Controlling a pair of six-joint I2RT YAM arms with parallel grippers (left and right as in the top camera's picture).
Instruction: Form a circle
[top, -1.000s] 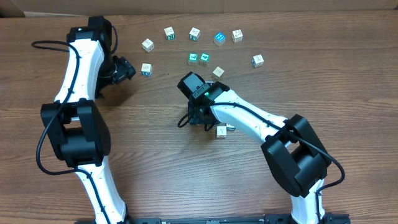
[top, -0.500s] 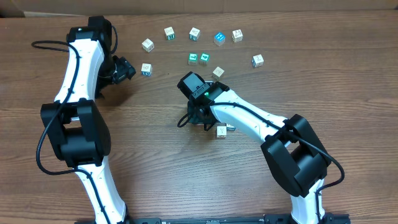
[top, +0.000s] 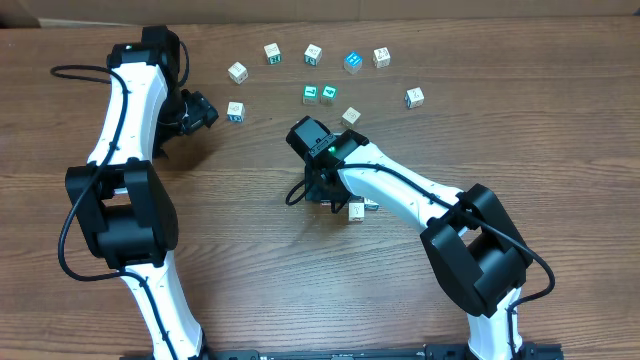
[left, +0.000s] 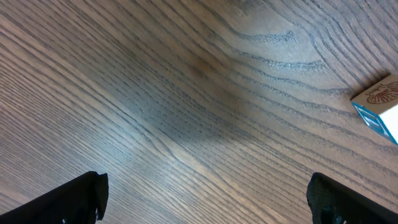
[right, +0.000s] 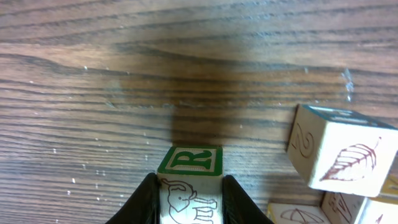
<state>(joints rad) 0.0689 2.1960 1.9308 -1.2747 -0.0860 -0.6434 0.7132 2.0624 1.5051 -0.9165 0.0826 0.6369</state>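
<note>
The right hand (right: 189, 186) is closed on the R cube (right: 189, 163): its two fingers (right: 146, 199) press flat against the cube's left and right sides. The cube sits square in the grip and upright, the green-bordered R on the face turned up and away from the hand and an elephant on the side facing back toward the wrist. Being a cube, it has no long axis. Whether it rests on the table (right: 93, 74) or hangs just above it cannot be told. Just to the hand's right, apart from the held cube, stands the leaf cube (right: 339, 152), slightly turned, with a 2 on one side and a leaf on the next. Touching it lower down are parts of more cubes (right: 298, 214), cut by the frame edge. From overhead this cluster of cubes (top: 355, 211) lies close beside the right hand (top: 320, 190), partly under the arm, so its outline cannot be made out. Farther beyond the hand, loose cubes (top: 313, 54) are scattered in a rough arc, two of them with bright teal faces (top: 320, 94). Well apart, the left hand (left: 206, 186) hovers over bare table with its fingers spread wide and nothing between them. A shell cube (left: 379, 102) lies ahead to its right.
</note>
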